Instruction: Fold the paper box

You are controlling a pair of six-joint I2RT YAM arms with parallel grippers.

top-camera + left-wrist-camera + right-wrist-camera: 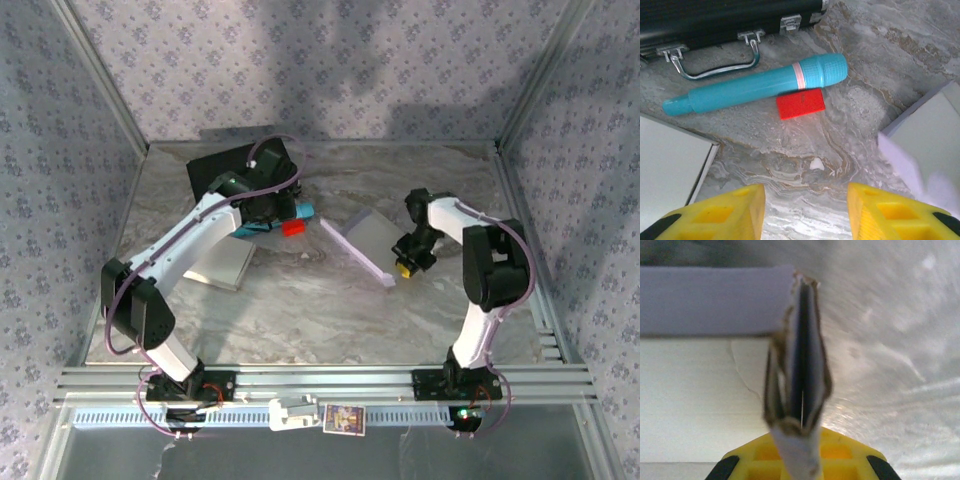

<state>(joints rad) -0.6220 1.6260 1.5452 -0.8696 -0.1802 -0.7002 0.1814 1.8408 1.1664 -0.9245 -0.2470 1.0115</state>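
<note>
The paper box point(368, 238), white with lavender walls, lies partly folded at the middle of the marble table. My right gripper point(405, 265) is at its near right corner. In the right wrist view that gripper point(800, 440) is shut on a doubled-over wall flap point(801, 365) standing on edge, with the box's white panel point(700, 395) to the left. My left gripper point(272, 213) hovers left of the box. Its yellow fingers point(725, 212) stand open over bare table point(807, 200), and the box's corner point(925, 145) lies to their right, apart from them.
A teal marker point(760, 85) and a red block point(800, 103) lie just ahead of the left gripper. A black case point(715, 20) with a metal handle sits behind them. A separate white box point(225, 265) lies under the left arm. Patterned walls enclose the table.
</note>
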